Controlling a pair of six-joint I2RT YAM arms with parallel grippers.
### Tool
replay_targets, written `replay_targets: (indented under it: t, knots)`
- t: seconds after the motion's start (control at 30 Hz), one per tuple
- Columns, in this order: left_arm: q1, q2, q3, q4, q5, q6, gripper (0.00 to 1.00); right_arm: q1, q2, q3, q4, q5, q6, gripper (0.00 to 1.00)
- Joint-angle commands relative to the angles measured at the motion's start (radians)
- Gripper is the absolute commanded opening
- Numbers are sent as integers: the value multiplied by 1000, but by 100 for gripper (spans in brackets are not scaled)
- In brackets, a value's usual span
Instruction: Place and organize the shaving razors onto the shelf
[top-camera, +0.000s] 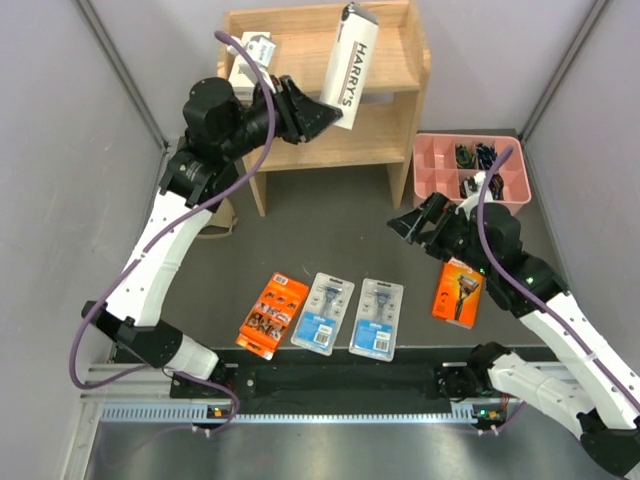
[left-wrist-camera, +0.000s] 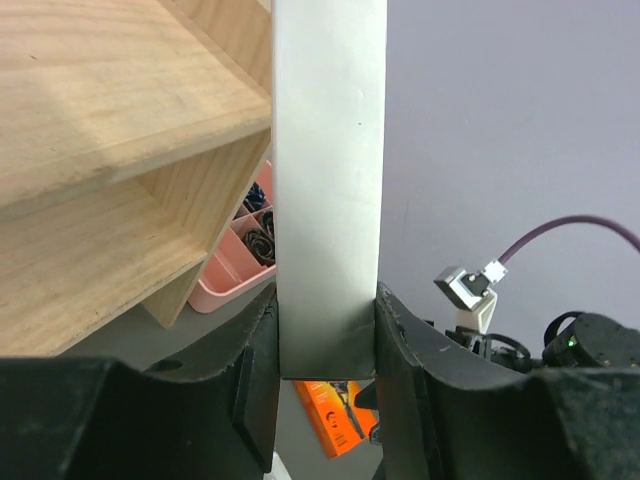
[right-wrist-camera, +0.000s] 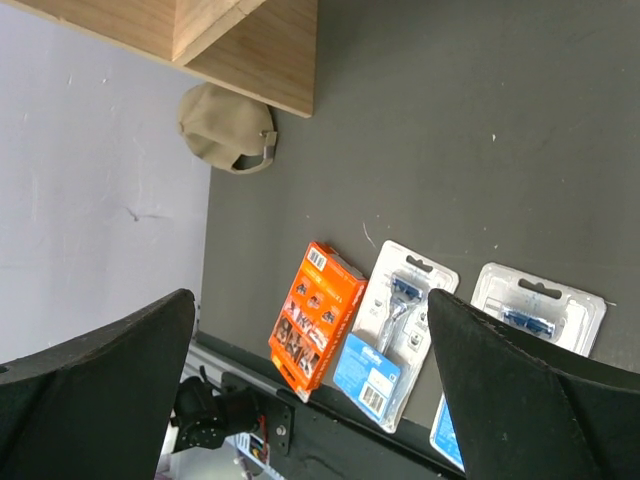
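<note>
A long white box (top-camera: 350, 65) is being gripped at its lower end by the left jaws, which are being pressed against its two narrow sides, partly closed to the width of the box. The rest of the box is being pointed up and away from the jaws, tilted, over the right part of the upper tier of the wooden shelf (top-camera: 395, 120). Whether the box is touching the shelf cannot be told. A second white box (top-camera: 252, 55) is being carried by the upper tier at its left end, partly hidden behind the left arm.

The right jaws are being held wide apart with nothing between them, above the desk (top-camera: 330, 235), near the pink tray (top-camera: 432, 165) and just above an orange pack (top-camera: 458, 292).

Four packs are being carried by the desk in a row near the arm bases: another orange pack (top-camera: 272, 315) at the left, then two clear packs with blue labels (top-camera: 323, 312) (top-camera: 377, 318) side by side, then the orange pack by the right arm, set a little apart.
</note>
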Motion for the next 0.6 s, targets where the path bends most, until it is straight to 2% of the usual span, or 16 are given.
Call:
replay_targets:
  t: [0.0, 0.3, 0.43, 0.57]
  knots:
    - [63, 28, 113, 61, 71, -113, 0, -3, 0, 25, 34, -15, -22, 99]
    - [163, 106, 182, 96, 140, -318, 0, -3, 32, 63, 25, -34, -66, 99]
    - [210, 128, 187, 98, 164, -419, 0, -4, 81, 135, 11, -57, -106, 99]
    - [259, 137, 187, 92, 166, -450, 0, -3, 141, 215, 14, -101, -151, 99]
